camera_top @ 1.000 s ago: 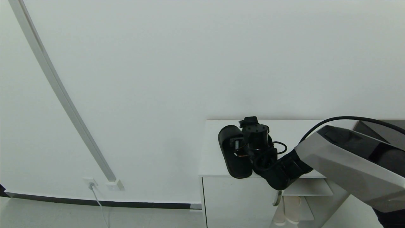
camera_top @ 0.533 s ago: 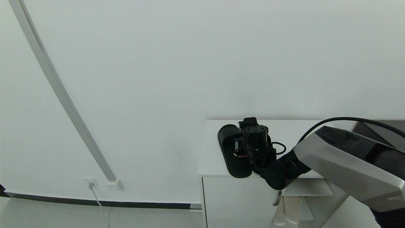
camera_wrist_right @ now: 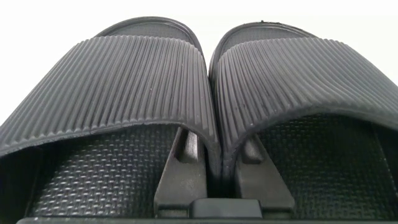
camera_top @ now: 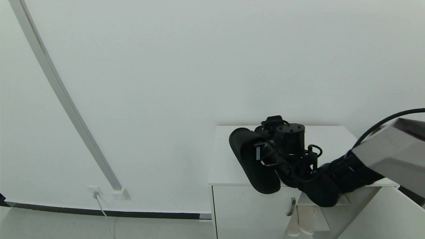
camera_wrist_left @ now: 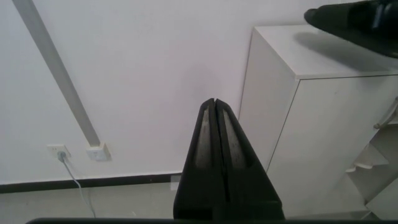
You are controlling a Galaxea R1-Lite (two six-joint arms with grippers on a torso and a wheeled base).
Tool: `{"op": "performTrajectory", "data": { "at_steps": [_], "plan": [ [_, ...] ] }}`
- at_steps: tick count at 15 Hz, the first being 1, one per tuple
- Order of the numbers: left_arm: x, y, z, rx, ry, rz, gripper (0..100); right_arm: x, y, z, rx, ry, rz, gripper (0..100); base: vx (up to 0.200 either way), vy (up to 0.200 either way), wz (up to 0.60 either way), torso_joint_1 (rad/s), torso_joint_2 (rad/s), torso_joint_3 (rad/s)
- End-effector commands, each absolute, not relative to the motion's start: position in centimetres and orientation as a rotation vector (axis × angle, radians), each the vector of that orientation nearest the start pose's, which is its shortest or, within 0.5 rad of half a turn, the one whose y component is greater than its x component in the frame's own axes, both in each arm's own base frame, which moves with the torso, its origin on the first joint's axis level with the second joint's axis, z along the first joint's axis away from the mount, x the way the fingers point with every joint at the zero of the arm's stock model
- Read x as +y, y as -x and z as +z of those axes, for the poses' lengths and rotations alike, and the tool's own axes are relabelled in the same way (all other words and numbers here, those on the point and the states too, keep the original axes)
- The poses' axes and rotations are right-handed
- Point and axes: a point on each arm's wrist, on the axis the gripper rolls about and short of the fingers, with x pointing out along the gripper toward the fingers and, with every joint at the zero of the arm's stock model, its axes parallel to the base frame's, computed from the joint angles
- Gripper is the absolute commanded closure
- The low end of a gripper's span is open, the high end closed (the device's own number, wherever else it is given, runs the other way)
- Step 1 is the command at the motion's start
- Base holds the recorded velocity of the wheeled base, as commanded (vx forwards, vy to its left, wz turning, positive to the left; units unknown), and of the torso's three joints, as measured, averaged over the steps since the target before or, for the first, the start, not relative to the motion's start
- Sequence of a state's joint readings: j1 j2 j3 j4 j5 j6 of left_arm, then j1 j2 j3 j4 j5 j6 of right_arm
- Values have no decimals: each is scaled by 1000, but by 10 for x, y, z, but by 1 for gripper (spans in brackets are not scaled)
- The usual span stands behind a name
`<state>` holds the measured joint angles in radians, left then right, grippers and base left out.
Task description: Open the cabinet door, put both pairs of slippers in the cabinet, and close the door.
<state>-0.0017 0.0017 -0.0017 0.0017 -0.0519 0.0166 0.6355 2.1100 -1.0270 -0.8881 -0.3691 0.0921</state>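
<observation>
The right end effector (camera_wrist_right: pixel 214 158) clamps the black slippers (camera_top: pixel 254 159) by their adjoining inner walls, at the front edge of the cabinet (camera_top: pixel 225 166) top. Keep the clamp firm; lower toward 5 o'clock into the open compartment, clear of the white slippers (camera_top: pixel 300 222).

The pair of black rubber slippers (camera_wrist_right: pixel 149 81) is matt black all over. Fine parallel ribs run across both straps (camera_wrist_right: pixel 298 81), and the footbeds (camera_wrist_right: pixel 99 168) carry a small dimpled grid. The plain white boxy cabinet (camera_top: pixel 225 166) has a grey curved handle (camera_top: pixel 292 206). The second pair of slippers (camera_top: pixel 307 220) is pale cream.
</observation>
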Motion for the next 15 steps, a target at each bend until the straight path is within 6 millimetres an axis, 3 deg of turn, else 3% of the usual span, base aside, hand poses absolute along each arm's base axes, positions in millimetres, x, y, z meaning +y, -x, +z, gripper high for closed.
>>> {"op": "performTrajectory", "data": {
  "at_steps": [1, 6, 13, 15],
  "plan": [
    [-1, 23, 76, 3, -18, -54, 100, 206, -269, 155, 169, -10, 389, 100, 0, 0, 0, 0, 0, 0],
    [-1, 23, 76, 3, -17, -54, 100, 190, -201, 159, 219, 34, 571, 100, 0, 0, 0, 0, 0, 0],
    [-1, 23, 76, 3, -17, -54, 100, 194, -195, 154, 239, 48, 593, 100, 0, 0, 0, 0, 0, 0],
    [-1, 23, 76, 3, -17, -54, 100, 194, -193, 152, 246, 53, 597, 100, -200, 0, 0, 0, 2, 2]
  ]
}}
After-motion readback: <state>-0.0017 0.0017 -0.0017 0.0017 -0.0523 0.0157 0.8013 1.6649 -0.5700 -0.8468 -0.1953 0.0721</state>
